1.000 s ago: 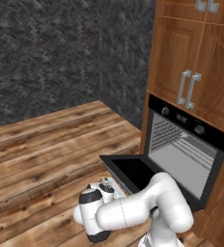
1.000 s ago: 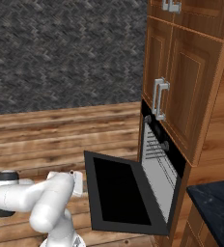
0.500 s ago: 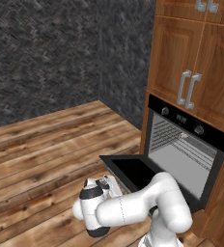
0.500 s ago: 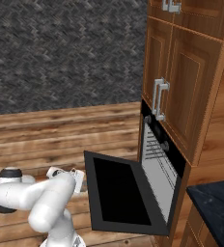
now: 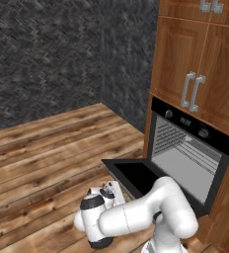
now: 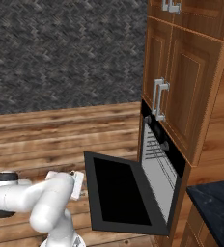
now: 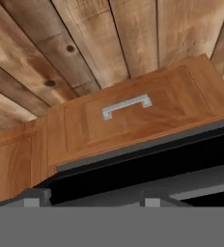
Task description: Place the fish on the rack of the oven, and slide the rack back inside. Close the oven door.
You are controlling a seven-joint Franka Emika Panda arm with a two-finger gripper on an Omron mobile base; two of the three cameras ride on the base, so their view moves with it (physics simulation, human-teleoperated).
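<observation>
Hanging mostly open, tilted up from level, with the oven door (image 5: 136, 177) hinged along the bottom of the oven (image 5: 193, 148) and its free edge thrust out over the wooden floor (image 5: 47, 148). Long axis of that panel set across the oven's width, the dark inner face turned up. Bare boards to the left and near side of the door, reaching back to the dark stone wall (image 5: 47, 54). Hemmed on the right by the brown cabinet doors (image 5: 185, 64) above the oven and a dark countertop (image 6: 215, 202) at the near right corner.

Seated inside the cavity, level, the rack (image 5: 185, 146), its wires visible through the opening and its long side parallel to the oven front. Rear part lost in the grey interior.

Parked low on the left of the open door, just beside its free edge, the gripper (image 5: 108, 189), with the white forearm crossing the door's near corner and covering it. Fingertips too small and blurred in the base views, cut off at the bottom of the hand view: cannot tell whether spread or closed, nor whether anything sits between them.

Facing a wooden drawer front (image 7: 128, 116) with a short silver handle (image 7: 126, 106) in the hand view, floor planks beyond it, a black band across the lower part.
</observation>
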